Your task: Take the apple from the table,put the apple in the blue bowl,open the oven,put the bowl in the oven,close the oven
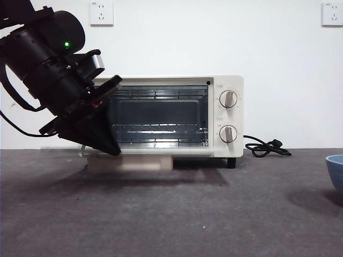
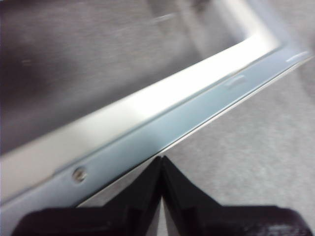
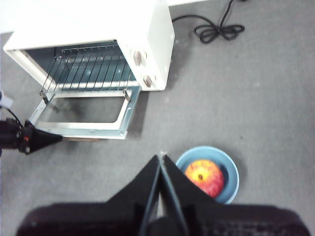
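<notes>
Currently, items listed left to right across the front view.

Left gripper [image 1: 110,144]: black, jaws pressed together on nothing, tips just beside the outer edge of the lowered oven door. Its wrist view shows that edge close up: a pale strip with a screw head, blurred, so contact with the door cannot be confirmed.

Oven [image 1: 228,115]: cream-white box, sheet metal, stiff. Door [image 3: 83,120] lies flat and open, a dark glass pane in a pale metal frame; hinge arms hold it level. Wire rack [image 1: 158,129] inside, chrome, thin parallel bars. Two round knobs on the panel at the far side; a black cord [image 1: 265,147] coils behind on the table [image 1: 171,214], which is dark grey, matte, faintly mottled.

Bowl [image 1: 336,171]: light blue, smooth, round, tapering to a narrower base; only its rim edge shows at the far side of the front view. It stands on the table, well apart from the oven mouth. Likely rigid and somewhat slick; judged best taken by pinching the rim wall, one jaw inside and one outside, on the side clear of the fruit. Loaded, it will sit heavier to one side, so it should be carried level.

Apple [image 3: 204,177]: red with yellow streaks, glossy, firm, resting inside the bowl. Round and free to roll if the bowl tips.

Right gripper [image 3: 161,160]: black, jaws closed and empty, hanging above the table just beside the bowl.
</notes>
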{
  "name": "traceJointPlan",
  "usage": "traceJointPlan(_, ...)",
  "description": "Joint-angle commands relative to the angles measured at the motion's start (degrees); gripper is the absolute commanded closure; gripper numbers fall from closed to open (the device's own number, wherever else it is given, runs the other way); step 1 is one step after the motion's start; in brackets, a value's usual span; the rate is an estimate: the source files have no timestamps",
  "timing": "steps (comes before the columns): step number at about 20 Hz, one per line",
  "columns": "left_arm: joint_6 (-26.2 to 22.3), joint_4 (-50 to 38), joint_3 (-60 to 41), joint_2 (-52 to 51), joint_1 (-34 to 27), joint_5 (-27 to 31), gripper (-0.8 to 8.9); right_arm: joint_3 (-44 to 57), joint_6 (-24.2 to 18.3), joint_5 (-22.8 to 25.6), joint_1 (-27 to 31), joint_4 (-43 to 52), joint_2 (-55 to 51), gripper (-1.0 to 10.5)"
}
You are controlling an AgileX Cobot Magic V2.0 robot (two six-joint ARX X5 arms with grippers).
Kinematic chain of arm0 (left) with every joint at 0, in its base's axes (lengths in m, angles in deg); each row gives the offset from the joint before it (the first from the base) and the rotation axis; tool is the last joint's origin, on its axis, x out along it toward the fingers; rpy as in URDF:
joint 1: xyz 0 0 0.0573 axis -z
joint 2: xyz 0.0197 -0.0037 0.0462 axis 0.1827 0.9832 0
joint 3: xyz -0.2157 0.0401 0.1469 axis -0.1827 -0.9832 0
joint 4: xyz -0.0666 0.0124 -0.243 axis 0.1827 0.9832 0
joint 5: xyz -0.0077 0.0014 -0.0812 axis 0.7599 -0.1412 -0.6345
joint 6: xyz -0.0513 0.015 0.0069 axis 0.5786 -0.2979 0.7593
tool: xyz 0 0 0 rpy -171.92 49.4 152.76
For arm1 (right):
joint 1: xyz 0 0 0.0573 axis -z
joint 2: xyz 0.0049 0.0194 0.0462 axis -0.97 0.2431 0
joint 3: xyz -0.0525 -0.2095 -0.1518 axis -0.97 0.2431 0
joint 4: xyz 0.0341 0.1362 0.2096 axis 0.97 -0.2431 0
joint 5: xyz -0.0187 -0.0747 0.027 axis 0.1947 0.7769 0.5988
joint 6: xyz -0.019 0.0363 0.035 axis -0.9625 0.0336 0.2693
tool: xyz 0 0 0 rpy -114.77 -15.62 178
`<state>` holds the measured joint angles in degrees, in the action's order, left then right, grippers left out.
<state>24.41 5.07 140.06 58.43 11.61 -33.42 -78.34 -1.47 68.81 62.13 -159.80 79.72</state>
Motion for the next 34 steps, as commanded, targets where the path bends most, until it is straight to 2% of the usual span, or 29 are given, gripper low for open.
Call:
traceJointPlan(1, -1.5, 2.8, 0.0, 0.2, 1.2, -2.9, 8.19, 0.0, -0.4, 0.0, -0.1, -2.4, 0.8, 9.6)
traceJointPlan(6, -4.0, 9.5, 0.0, -3.8, 3.5, -3.5, 8.19, 2.8, -0.3, -3.0, 0.0, -3.3, 4.0, 9.6)
traceJointPlan(9, -3.9, 12.5, 0.0, -9.6, 4.0, -3.5, 8.19, 10.4, -0.9, 1.9, 0.0, -3.2, 6.5, 9.6)
traceJointPlan(11, -3.9, 15.3, 0.0, -14.5, 4.1, -3.5, 8.19, 16.8, -1.2, 2.5, 0.5, -2.1, 8.1, 9.6)
traceJointPlan(14, -4.0, 19.9, 0.0, -22.2, 4.1, -3.5, 8.19, 25.1, -2.0, 0.9, 4.3, 2.3, 10.6, 9.6)
traceJointPlan(17, -4.2, 23.7, 0.0, -29.8, 4.1, -3.3, 8.19, 29.7, -3.5, -1.1, 11.6, 6.5, 13.7, 9.6)
traceJointPlan(19, -4.1, 25.0, 0.0, -34.2, 4.1, -3.3, 8.19, 30.4, -4.1, -4.5, 16.0, 8.2, 16.2, 9.3)
traceJointPlan(20, -4.1, 25.6, 0.0, -36.2, 4.1, -3.3, 8.19, 30.4, -4.9, -4.2, 17.4, 8.2, 17.9, 8.8)
traceJointPlan(22, -3.8, 27.0, 0.0, -39.3, 4.1, -3.3, 8.19, 30.4, -4.7, -3.6, 19.2, 8.8, 21.2, 6.8)
traceJointPlan(23, -3.7, 28.3, 0.0, -40.6, 4.1, -3.3, 8.19, 30.4, -4.7, -3.6, 19.8, 9.6, 22.7, 6.4)
traceJointPlan(28, -3.7, 33.9, 0.0, -44.8, 4.1, -3.3, 8.19, 30.4, -3.2, -3.0, 19.9, 13.8, 30.2, 6.3)
traceJointPlan(34, -3.7, 34.9, 0.0, -46.2, 4.1, -3.3, 8.19, 30.4, -3.4, -1.1, 19.9, 17.6, 35.3, 6.4)
